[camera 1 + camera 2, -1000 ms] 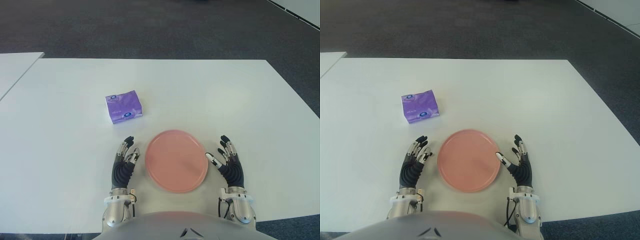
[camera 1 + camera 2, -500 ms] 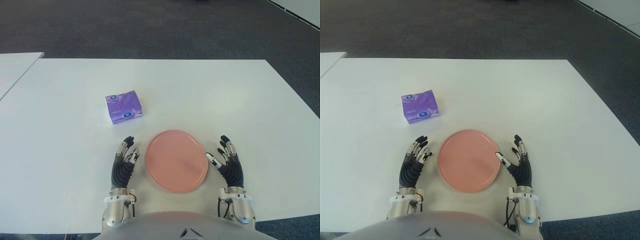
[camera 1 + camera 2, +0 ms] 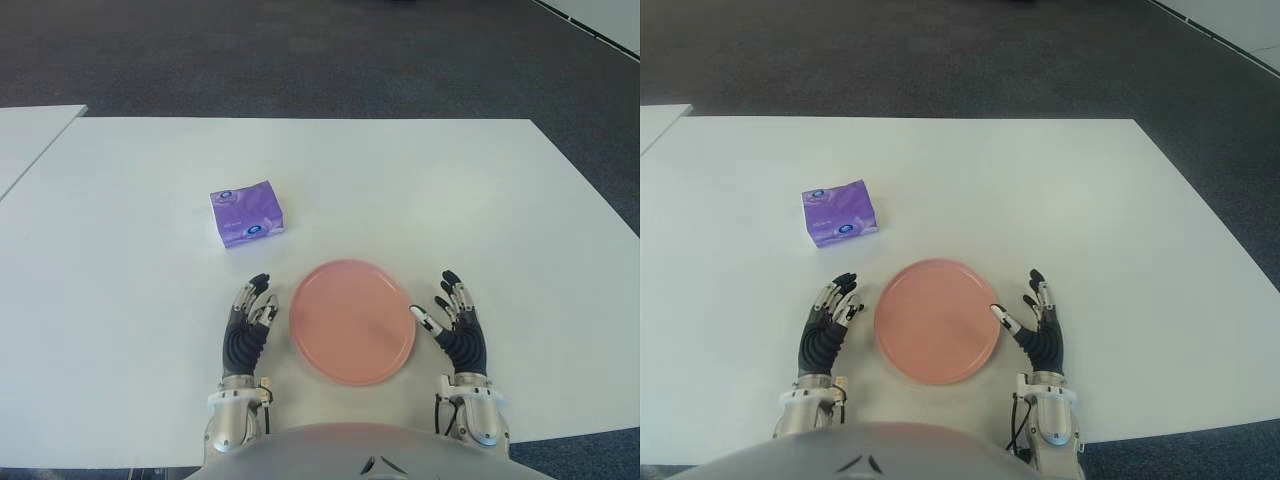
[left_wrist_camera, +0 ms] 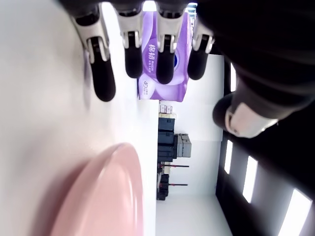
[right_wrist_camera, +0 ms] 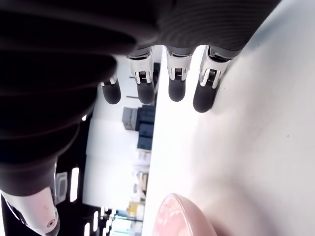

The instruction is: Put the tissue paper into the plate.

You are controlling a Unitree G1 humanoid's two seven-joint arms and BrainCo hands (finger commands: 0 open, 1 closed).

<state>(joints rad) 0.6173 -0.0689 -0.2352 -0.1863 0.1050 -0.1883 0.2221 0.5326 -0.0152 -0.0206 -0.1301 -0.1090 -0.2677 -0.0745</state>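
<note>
We find the left hand at the plate's 9 o'clock, fingers extended and slightly spread, holding nothing. The right hand shows at the plate's 3 o'clock, likewise spread and empty.

The plate sits between the two hands on the desk, bare. The tissue pack lies flat at the plate's 11 o'clock, well apart from it and directly beyond the left hand's fingertips.

In our judgement the reach has not begun, and the left hand is the better placed. We recommend carrying it forward toward 12 o'clock, descending over the pack with thumb and fingers on opposite long sides. The pack looks soft, so a moderate squeeze should suffice. Lift clear of the rim before releasing.
</note>
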